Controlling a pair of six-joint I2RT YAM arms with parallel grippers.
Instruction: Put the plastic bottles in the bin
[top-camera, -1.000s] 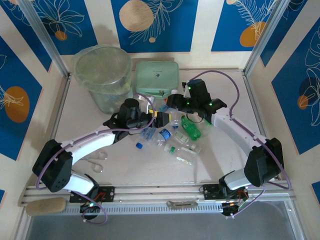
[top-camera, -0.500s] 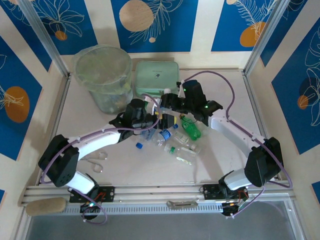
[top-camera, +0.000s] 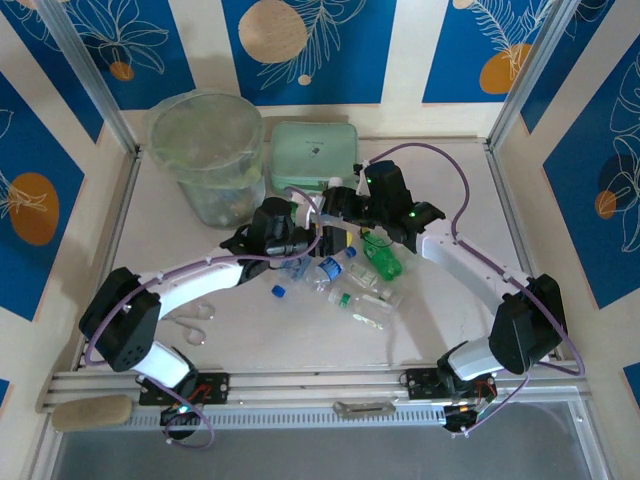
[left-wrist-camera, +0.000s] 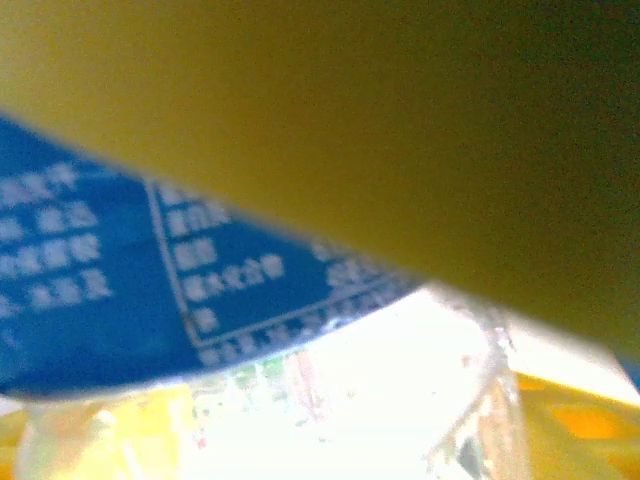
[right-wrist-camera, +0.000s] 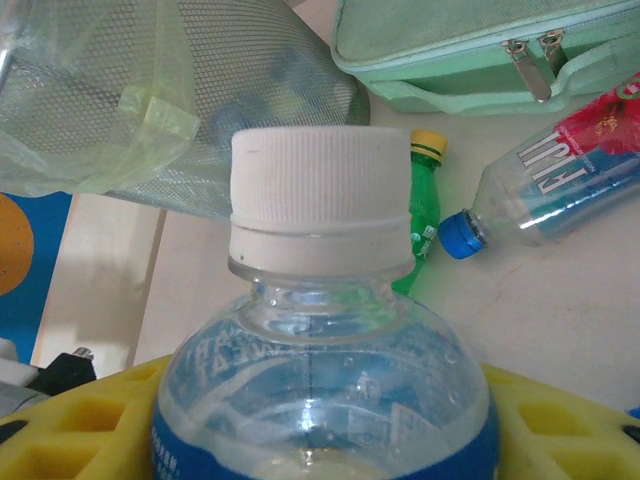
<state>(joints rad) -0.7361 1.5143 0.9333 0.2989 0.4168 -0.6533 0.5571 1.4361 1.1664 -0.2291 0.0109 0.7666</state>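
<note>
Several plastic bottles (top-camera: 365, 298) lie in a loose pile mid-table, among them a green one (top-camera: 383, 258). My left gripper (top-camera: 318, 243) is held well above the back middle of the pile. In the left wrist view a yellow pad (left-wrist-camera: 350, 120) presses on a blue-labelled bottle (left-wrist-camera: 120, 290), but the gripper is still closing on it. My right gripper (top-camera: 340, 205) hovers just behind the pile, shut on a clear bottle (right-wrist-camera: 320, 330) with a white cap and blue label. The bin (top-camera: 160, 130), pale green with a bag liner, stands at the back left, its wall (right-wrist-camera: 150, 100) beyond the held bottle.
A flat mint-green case (top-camera: 313, 155) lies right of the bin, close behind both grippers. A green yellow-capped bottle (right-wrist-camera: 425, 215) and a red-labelled one (right-wrist-camera: 560, 180) lie in front of it. Scissors (top-camera: 192, 320) rest near the left arm. A loose blue cap (top-camera: 279, 292) sits by the pile.
My left arm has reached right above the pile and its jaws are closing on the blue-labelled bottle in my right gripper. The right gripper has shifted slightly left and back with its bottle.
</note>
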